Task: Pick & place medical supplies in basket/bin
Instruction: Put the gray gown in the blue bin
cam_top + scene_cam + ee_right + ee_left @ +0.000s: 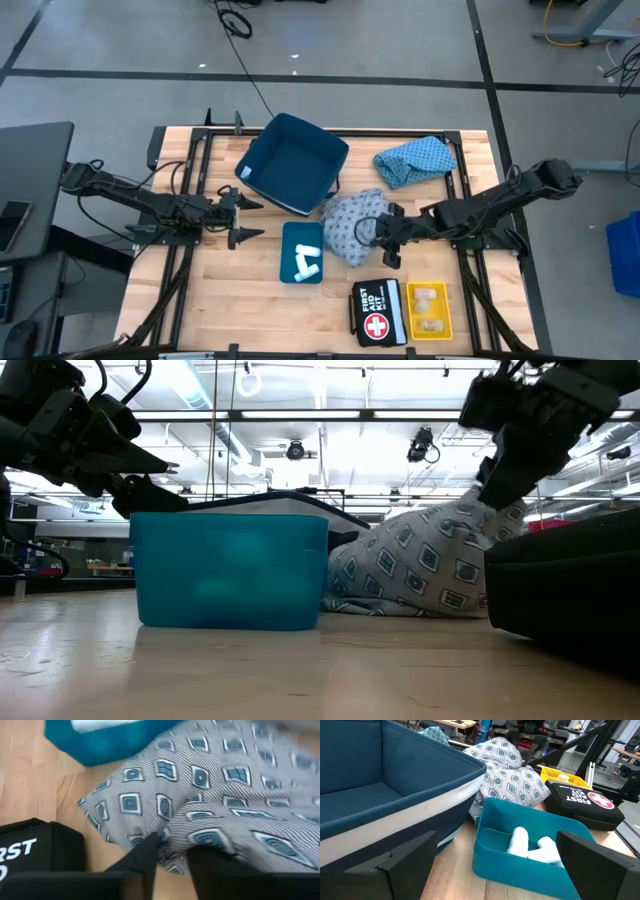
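Where the grey-blue patterned cloth garment point(352, 228) lies bunched near the middle of the wooden slatted table point(225, 285), the right gripper point(384, 243) is raised at its near edge, its two dark fingers point(150, 855) slightly apart and opening at a fold of the fabric, as the right wrist view shows. Just beside this garment, touching its side, stands a small teal plastic bin point(302, 252) holding several white cylindrical rolls point(306, 261). Behind both, a large dark-blue fabric basket point(291, 162) sits tilted, its corner close against the garment. A second, light-blue patterned cloth garment point(415, 160) lies apart toward the far right of the table. In front of the bunched garment, a black first aid kit pouch point(378, 312) with a red cross lies next to a yellow plastic tray point(429, 310) carrying tiny pale packets point(428, 294); the pouch sits just below the right gripper. The left gripper point(246, 220) hovers near the basket's near-left side, beside the teal bin, its fingers spread and holding nothing.
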`<state>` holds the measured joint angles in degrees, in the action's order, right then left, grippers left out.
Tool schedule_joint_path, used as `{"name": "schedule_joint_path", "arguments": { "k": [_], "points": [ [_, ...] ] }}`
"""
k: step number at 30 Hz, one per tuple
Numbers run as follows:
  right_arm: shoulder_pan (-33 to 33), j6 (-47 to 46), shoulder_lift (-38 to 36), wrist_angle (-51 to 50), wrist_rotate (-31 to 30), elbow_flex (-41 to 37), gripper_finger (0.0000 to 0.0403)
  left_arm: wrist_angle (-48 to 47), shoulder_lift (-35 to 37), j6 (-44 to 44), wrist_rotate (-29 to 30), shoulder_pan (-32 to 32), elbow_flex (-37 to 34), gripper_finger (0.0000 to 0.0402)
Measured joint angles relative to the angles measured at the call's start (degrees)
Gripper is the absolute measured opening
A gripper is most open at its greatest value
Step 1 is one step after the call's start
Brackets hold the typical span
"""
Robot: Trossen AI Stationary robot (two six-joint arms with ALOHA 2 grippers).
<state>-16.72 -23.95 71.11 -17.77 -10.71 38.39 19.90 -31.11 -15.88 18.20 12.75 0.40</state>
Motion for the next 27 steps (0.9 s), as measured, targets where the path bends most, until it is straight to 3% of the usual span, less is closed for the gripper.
{"name": "schedule_joint_path", "arguments": {
  "k": [6,11,20,27],
  "points": [
    [-5.0,5.8,0.0,1.7,-9.3,0.0,0.0209,0.0,0.0,0.2,0.0,0.0,0.0,0.0398],
    [-7.9,8.4,0.0,1.7,-12.4,0.0,0.0255,0.0,0.0,0.3,0.0,0.0,0.0,0.0398],
    [-12.7,7.9,0.0,-2.8,-14.7,0.0,0.0254,0.0,0.0,0.4,0.0,0.0,0.0,0.0398],
    [-18.8,0.6,0.0,-9.2,-14.4,0.0,0.024,0.0,0.0,0.4,0.0,0.0,0.0,0.0398]
  ]
}}
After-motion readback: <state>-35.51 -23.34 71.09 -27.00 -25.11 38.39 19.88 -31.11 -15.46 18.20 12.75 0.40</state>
